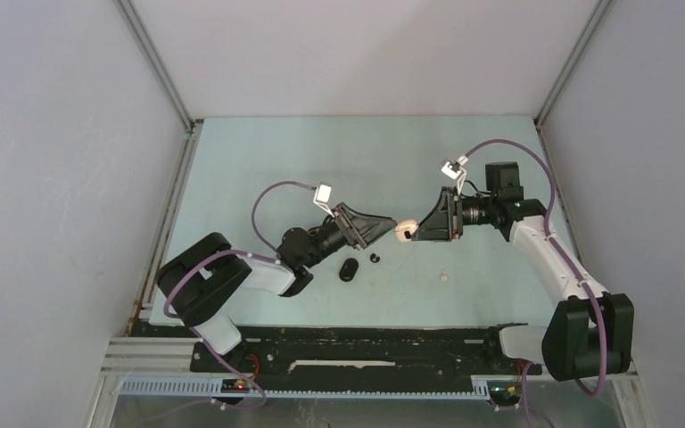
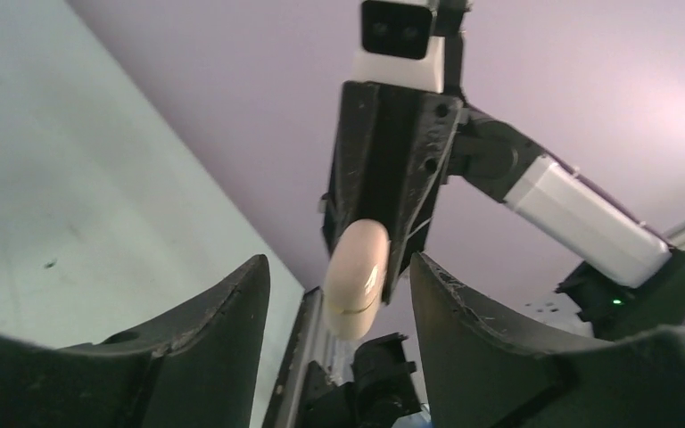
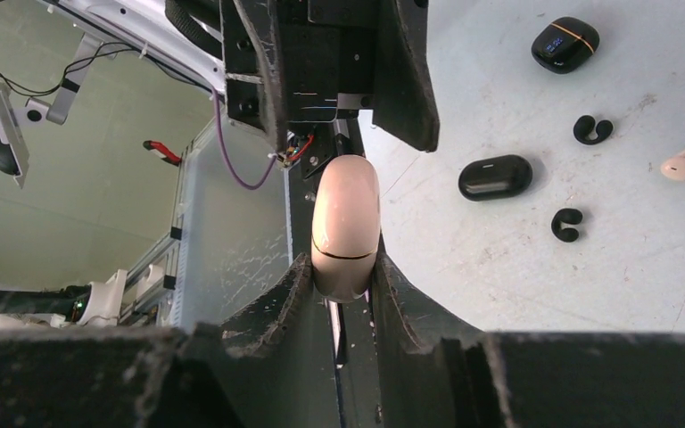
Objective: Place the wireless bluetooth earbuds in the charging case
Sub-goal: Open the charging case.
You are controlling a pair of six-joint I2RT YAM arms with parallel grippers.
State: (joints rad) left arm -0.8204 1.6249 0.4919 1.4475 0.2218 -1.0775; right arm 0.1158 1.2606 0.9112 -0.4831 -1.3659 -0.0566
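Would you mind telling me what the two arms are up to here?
The right gripper holds a closed beige charging case, pinched between its fingers. The left gripper faces it with jaws open on either side of the case, not gripping. A beige earbud, two black earbuds and two black cases lie on the table.

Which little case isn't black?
The beige case, pinched in the right gripper. The plain case and the orange-striped case are both black.

Beige case (image 3: 345, 223) lower end hidden in right claw (image 3: 343, 270); pale earbud (image 1: 444, 277) mere speck from above.
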